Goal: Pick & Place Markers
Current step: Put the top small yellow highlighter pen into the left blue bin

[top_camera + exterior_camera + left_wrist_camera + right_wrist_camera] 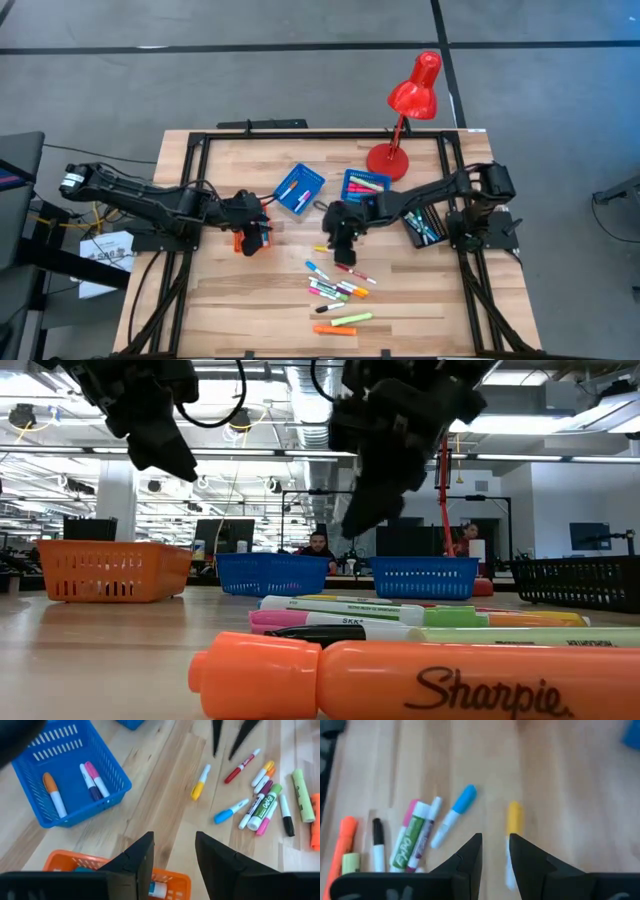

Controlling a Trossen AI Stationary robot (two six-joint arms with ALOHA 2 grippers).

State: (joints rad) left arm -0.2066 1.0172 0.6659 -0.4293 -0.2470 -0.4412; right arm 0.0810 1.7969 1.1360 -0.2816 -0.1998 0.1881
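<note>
Several markers (338, 290) in mixed colours lie loose on the wooden table near its front edge. My right gripper (495, 840) hangs open just above them. Its tips point down at a slant beside a yellow marker (514, 819) and a blue-capped one (455, 815), with nothing between them. My left gripper (174, 842) stands open over the orange tray (60, 862), also with nothing between its fingers. A marker (157, 890) lies in that tray. The nearer blue tray (107, 795) holds three markers (90, 780).
A second blue tray (366, 185) and a black tray (424, 226) hold more markers at the right. A red desk lamp (405, 110) stands at the back. Bare wood lies between the trays and the loose markers.
</note>
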